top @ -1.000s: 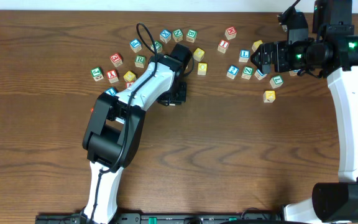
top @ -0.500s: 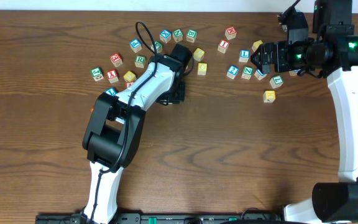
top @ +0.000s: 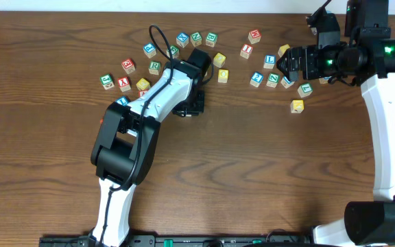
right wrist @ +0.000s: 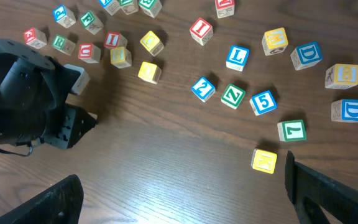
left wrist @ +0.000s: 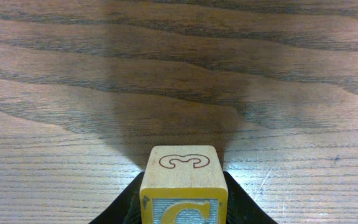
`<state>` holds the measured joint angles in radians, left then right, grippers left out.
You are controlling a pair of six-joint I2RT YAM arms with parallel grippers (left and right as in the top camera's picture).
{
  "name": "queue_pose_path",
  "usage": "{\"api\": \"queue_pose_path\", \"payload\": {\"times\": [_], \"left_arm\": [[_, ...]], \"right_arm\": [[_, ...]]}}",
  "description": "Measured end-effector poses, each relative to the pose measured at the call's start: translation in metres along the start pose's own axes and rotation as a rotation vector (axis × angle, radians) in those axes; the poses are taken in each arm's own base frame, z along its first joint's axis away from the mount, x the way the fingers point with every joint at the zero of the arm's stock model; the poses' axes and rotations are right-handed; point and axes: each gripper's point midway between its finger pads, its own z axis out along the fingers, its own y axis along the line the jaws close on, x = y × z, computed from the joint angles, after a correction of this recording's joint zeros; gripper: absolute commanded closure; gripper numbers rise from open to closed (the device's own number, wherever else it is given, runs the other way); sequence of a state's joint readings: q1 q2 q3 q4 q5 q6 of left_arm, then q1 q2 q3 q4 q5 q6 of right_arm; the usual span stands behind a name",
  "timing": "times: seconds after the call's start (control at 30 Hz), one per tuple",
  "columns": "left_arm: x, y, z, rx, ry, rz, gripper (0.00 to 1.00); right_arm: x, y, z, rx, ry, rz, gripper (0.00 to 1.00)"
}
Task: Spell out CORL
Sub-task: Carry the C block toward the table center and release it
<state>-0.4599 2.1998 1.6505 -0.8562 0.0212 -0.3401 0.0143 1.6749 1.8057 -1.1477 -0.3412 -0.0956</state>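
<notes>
While your left arm (top: 160, 92) reaches to mid-worktop (top: 252, 171), wrist bent down, its jaws pinch the C cube (left wrist: 183, 186). Your right arm (top: 379, 116) hovers at the far right corner, jaws wide.

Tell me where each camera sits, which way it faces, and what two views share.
Overhead: above the table, facing straight down; left arm and right arm show.
Left wrist: low over the table, facing down at it; the left hand's fingers flank the C cube.
Right wrist: high, tilted down at the table; the right hand's fingers show spread at bottom.
Shared: overhead and right wrist both show the blue L cube.
</notes>
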Motion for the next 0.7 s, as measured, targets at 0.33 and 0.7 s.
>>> {"api": "queue_pose_path", "payload": {"times": [0.33,0.7], "left_arm": [[0.0036,0.0002,0.0015,0.002,0.013,0.0,0.64],[0.0018,-0.0006,0.0013,0.005,0.006,0.026,0.58]], "right_arm": [[0.0,0.0,0.0,0.0,0.0,0.0,0.01],[0.0,0.0,0.0,0.0,0.0,0.0,0.01]]}}
